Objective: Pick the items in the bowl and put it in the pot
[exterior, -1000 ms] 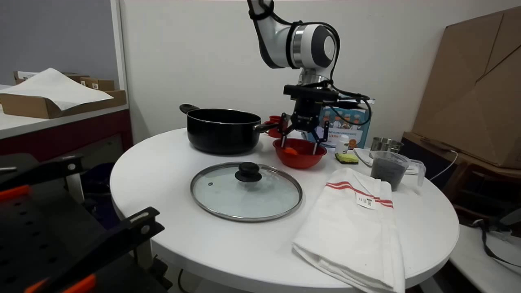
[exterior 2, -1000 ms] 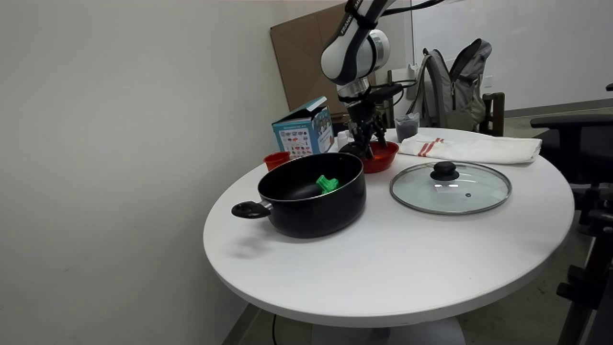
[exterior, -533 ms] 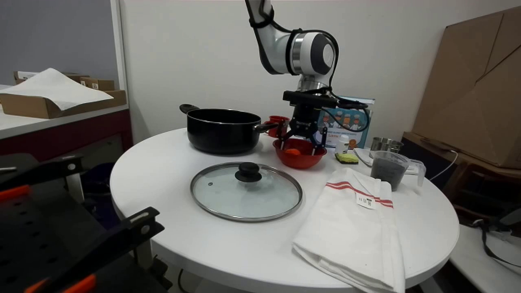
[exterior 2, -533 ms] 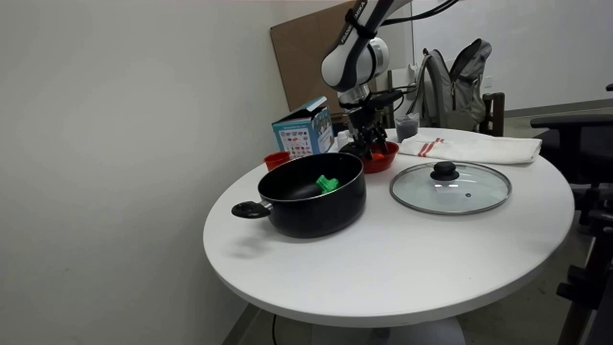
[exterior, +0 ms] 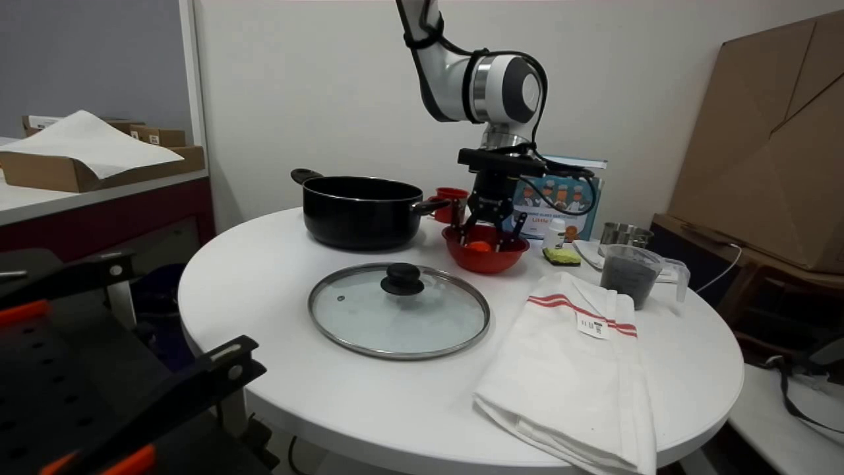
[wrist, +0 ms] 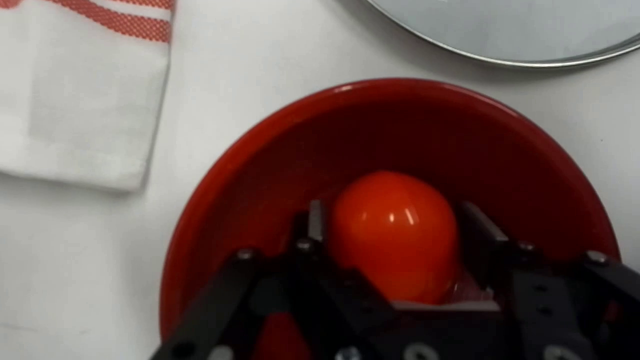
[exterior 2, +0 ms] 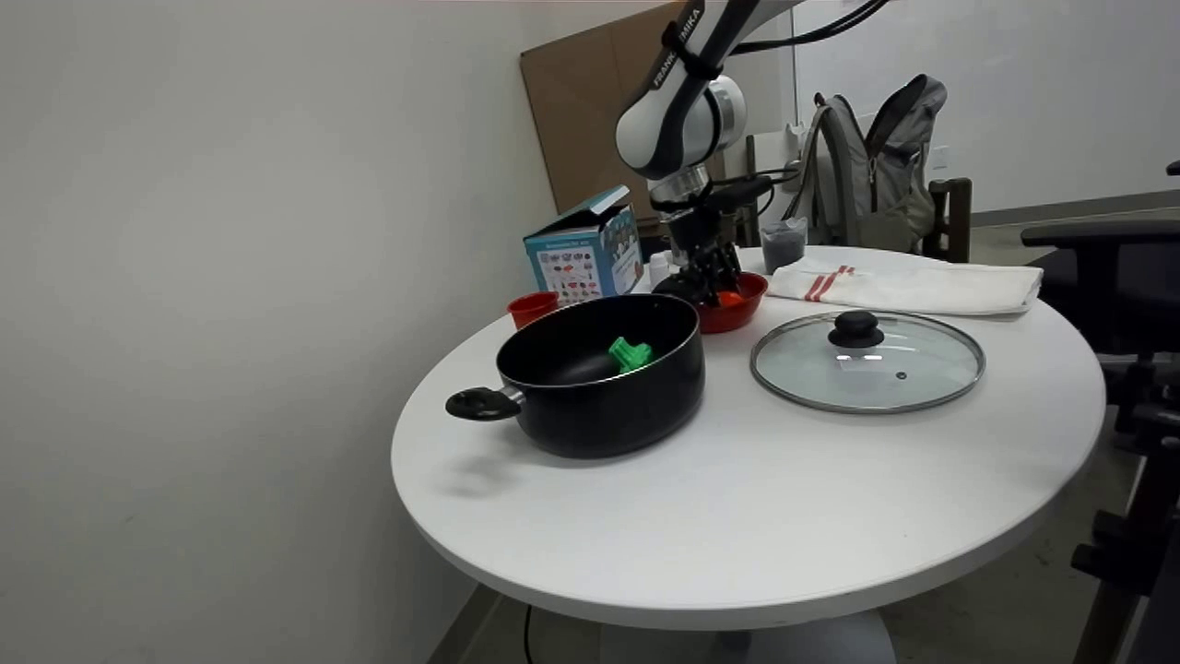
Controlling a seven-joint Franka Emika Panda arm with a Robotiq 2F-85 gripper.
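The shallow red bowl (exterior: 484,265) stands beside the black pot (exterior: 359,227); it also shows in the wrist view (wrist: 400,92). A round, shiny orange-red item (wrist: 395,215) lies in the bowl and shows in both exterior views (exterior: 479,246) (exterior 2: 729,299). A bright green item (exterior 2: 631,354) lies inside the pot. My gripper (wrist: 399,221) is down in the bowl with one finger on each side of the orange-red item. The fingers are close to it; whether both touch it I cannot tell. The item's lower side is partly hidden by the left finger.
The glass lid (exterior: 399,310) lies in front of the bowl. A white towel (exterior: 573,369), measuring cup (exterior: 632,274), sponge (exterior: 560,256) and white bottle (exterior: 555,232) are to the right. A red cup (exterior 2: 533,309) and blue box (exterior 2: 585,249) stand behind. A pot handle (exterior: 430,206) points toward the bowl.
My gripper has moved lower into the bowl. Its fingers have then drawn closer together around the orange-red item. The green item in the pot has not moved.
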